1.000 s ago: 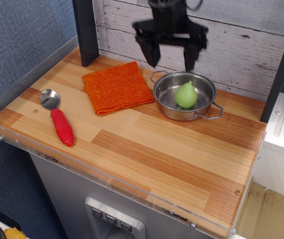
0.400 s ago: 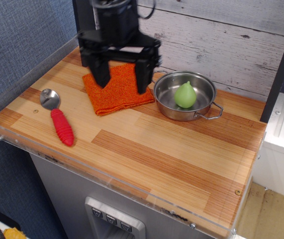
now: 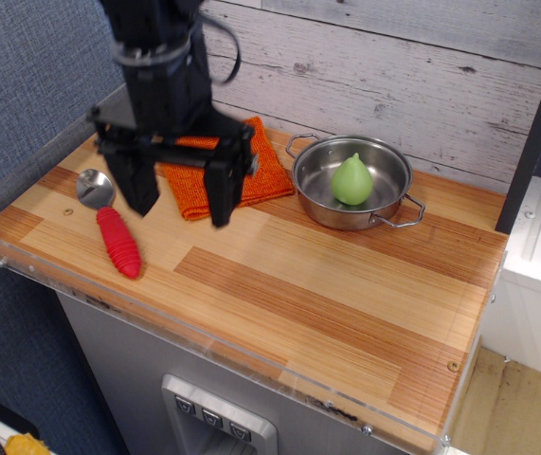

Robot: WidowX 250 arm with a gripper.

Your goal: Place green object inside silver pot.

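Note:
The light-green pear-shaped object [image 3: 352, 180] stands upright inside the shallow silver pot [image 3: 321, 210], which sits at the back right of the wooden counter. My gripper [image 3: 181, 206] is open and empty, its two black fingers spread wide. It hangs over the left part of the counter, in front of the orange cloth and well to the left of the pot. It holds nothing.
An orange cloth [image 3: 265, 171] lies left of the pot, partly hidden by my arm. A spoon with a red handle [image 3: 117, 241] and metal bowl lies at the left. A clear plastic rim runs along the counter's front and left edges. A plank wall stands behind.
My open gripper has swung from above the pot leftward and toward the front, past the cloth, and now hangs near the spoon. The green object stays in the pot.

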